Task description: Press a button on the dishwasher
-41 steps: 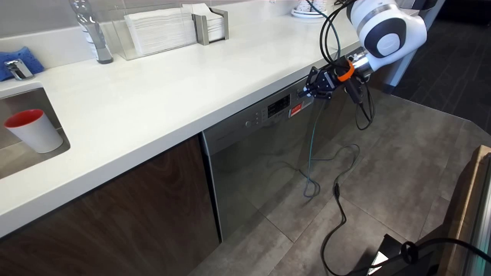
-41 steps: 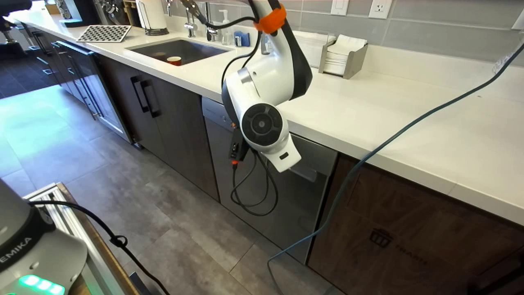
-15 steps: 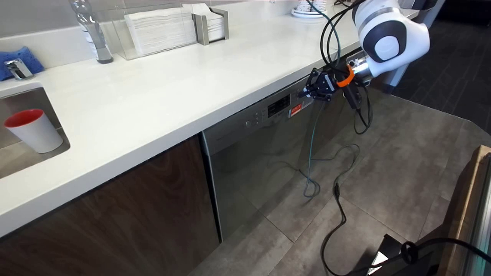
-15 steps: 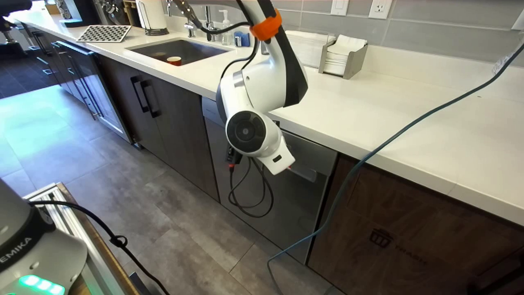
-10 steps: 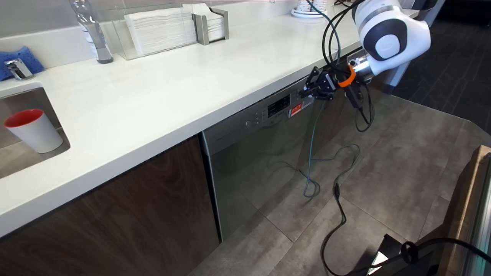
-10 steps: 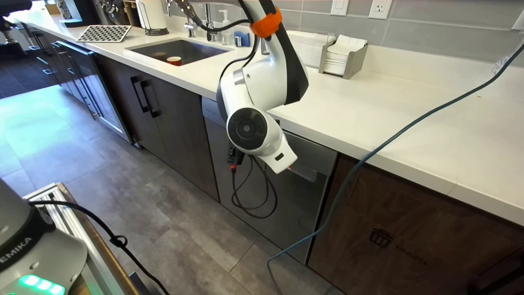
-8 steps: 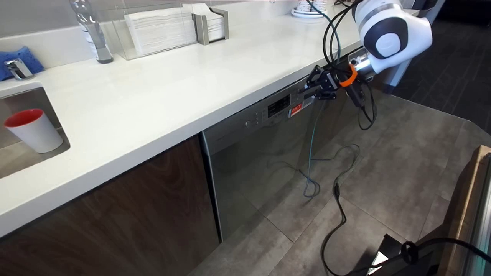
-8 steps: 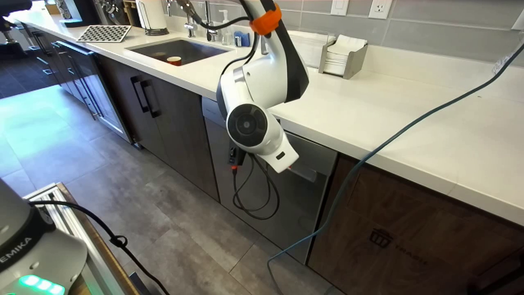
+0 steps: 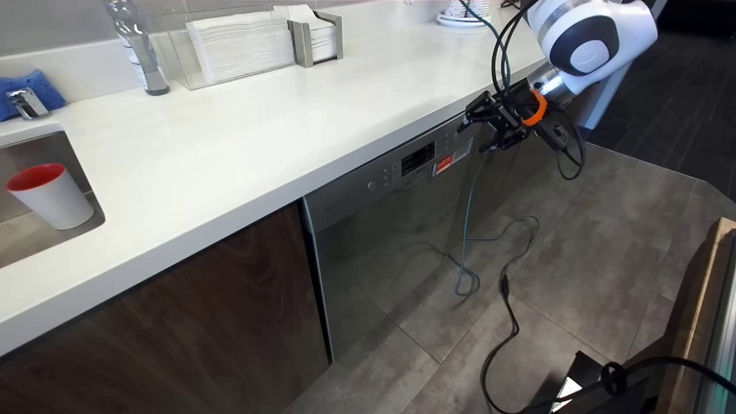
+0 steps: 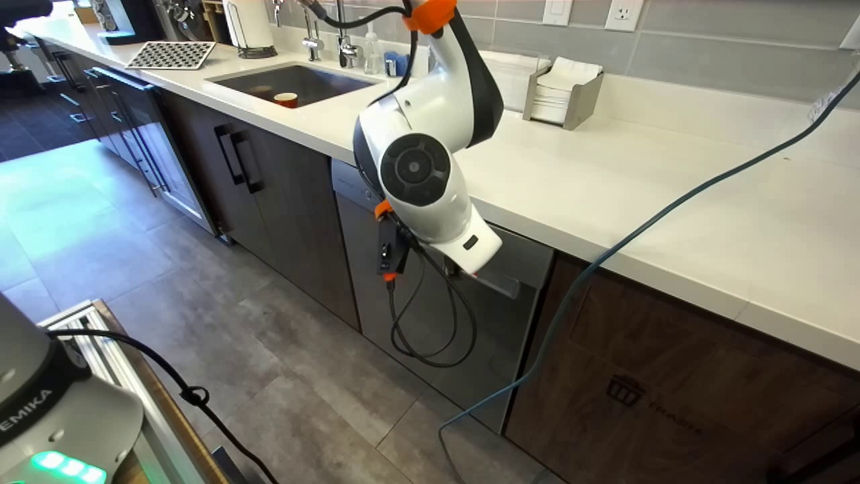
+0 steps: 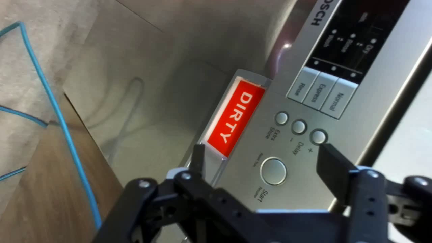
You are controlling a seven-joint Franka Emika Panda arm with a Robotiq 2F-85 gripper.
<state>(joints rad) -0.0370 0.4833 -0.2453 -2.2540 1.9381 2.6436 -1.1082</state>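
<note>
The dishwasher point(image 9: 382, 253) has a grey steel front under the counter, with a dark display point(image 9: 418, 158) and a red DIRTY sign point(image 9: 443, 164) near its top. In an exterior view my gripper point(image 9: 472, 138) stands just off the right end of the control panel. From the wrist, the round Start button point(image 11: 273, 171) shows between the spread fingers point(image 11: 337, 172), and nothing is held. Three small buttons, among them Extra Shine point(image 11: 281, 118), lie beyond it, then Rinse, Express and Normal keys point(image 11: 322, 91). The arm hides my fingers in an exterior view with the dishwasher front point(image 10: 490, 323).
The white countertop point(image 9: 230, 155) juts over the panel, its edge close to the gripper. Dark wood cabinets flank the dishwasher, one marked TRASH point(image 10: 672, 376). A blue cable point(image 10: 571, 302) hangs across the front to the floor. A napkin holder point(image 10: 564, 94) stands on the counter.
A second ago the fingers were together at the panel's right end. They have since spread apart, and the arm has drawn back from the dishwasher, to the right in an exterior view.
</note>
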